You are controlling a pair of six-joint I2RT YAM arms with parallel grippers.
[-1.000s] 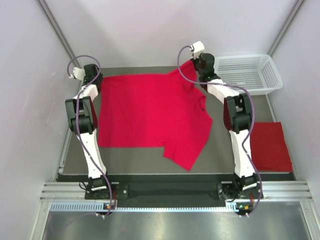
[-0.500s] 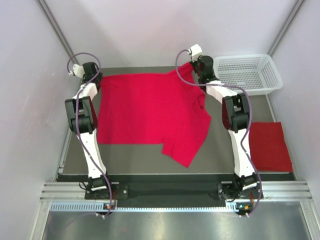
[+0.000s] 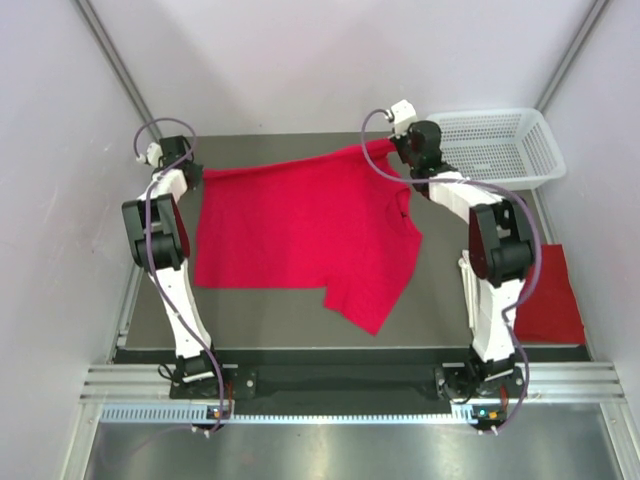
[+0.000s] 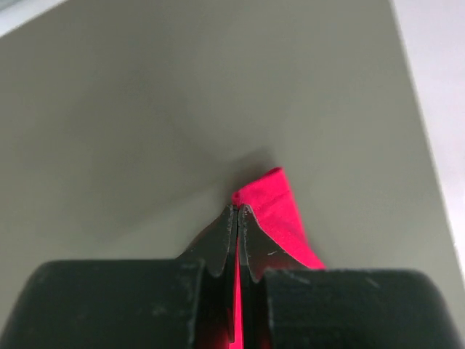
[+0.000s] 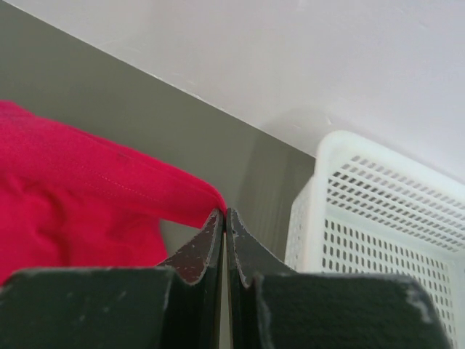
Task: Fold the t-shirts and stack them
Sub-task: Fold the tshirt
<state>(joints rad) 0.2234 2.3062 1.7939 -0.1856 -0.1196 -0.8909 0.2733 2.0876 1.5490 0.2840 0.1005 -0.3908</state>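
A bright red t-shirt (image 3: 300, 225) lies spread on the grey table, one sleeve hanging toward the front. My left gripper (image 3: 190, 172) is shut on its far left corner (image 4: 269, 200), low over the table. My right gripper (image 3: 395, 148) is shut on its far right edge (image 5: 109, 185), lifted off the table, so the far edge is stretched taut between them. A second red t-shirt (image 3: 545, 295), folded flat, lies at the table's right side, partly behind my right arm.
A white mesh basket (image 3: 500, 145) stands at the back right, close beside my right gripper; it also shows in the right wrist view (image 5: 385, 218). Walls close in on the left, back and right.
My left gripper has come down and the grippers have moved apart, pulling the shirt's far edge taut. My right arm has swung to the right.
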